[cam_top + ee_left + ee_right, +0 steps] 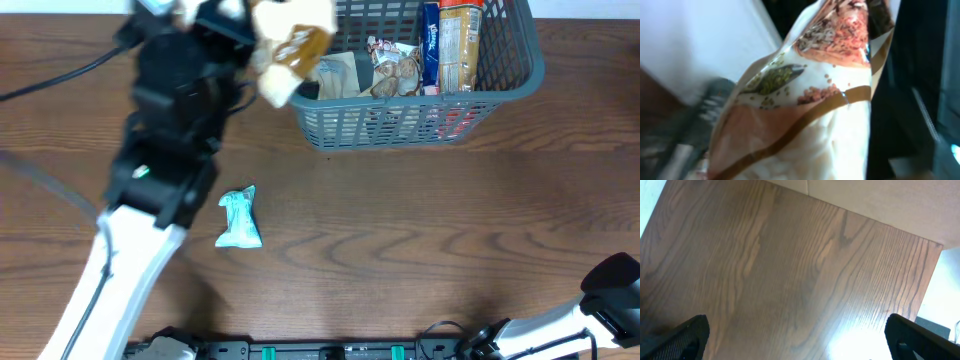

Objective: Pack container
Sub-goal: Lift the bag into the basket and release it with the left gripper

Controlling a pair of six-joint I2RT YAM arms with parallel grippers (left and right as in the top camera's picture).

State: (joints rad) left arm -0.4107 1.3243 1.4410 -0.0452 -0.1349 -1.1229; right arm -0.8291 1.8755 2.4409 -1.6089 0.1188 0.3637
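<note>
Our left end effector (250, 35) grips a white-and-brown grain packet (293, 45) in the air by the left end of the container (400, 125), which sits at the far edge of the surface (790, 255), holding other packets (395, 68). Our right end effector (802, 340) gapes wide.

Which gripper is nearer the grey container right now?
Left. The left gripper, shut on a snack bag, is at the container's left edge. The right gripper, open, is over the table's near right corner, far from it.
</note>
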